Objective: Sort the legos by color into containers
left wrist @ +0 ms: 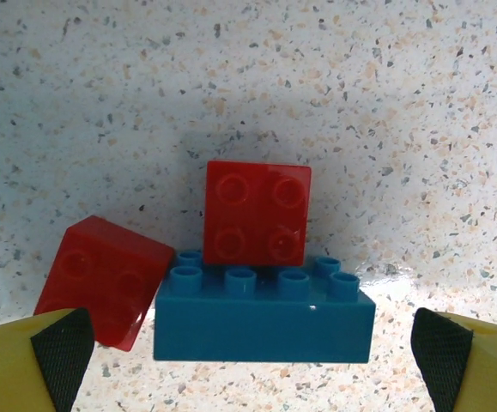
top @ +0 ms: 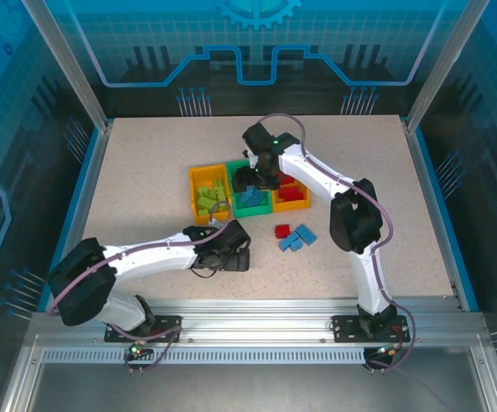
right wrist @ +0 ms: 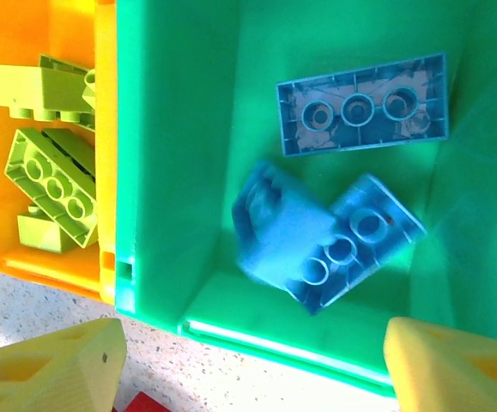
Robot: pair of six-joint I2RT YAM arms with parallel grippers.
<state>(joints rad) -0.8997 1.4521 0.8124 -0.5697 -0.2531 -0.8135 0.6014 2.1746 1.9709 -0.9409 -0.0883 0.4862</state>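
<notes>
Robot lab test cell, speckled tabletop (top: 145, 172) ringed by aluminium framing (top: 257, 313), blue gear-printed panel (top: 317, 34) at 12 o'clock, left arm (top: 145, 257) and right arm (top: 351, 215) bolted at 6 o'clock

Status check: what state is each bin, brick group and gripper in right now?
left orange bin, open, holding lime green bricks.
green bin, open, holding blue bricks, one of them blurred.
right orange bin, open, holding red bricks.
loose bricks, red and blue, unsorted on the table.
left gripper, open, low at the loose bricks, nothing held.
right gripper, open, above the green bin, nothing held.
</notes>
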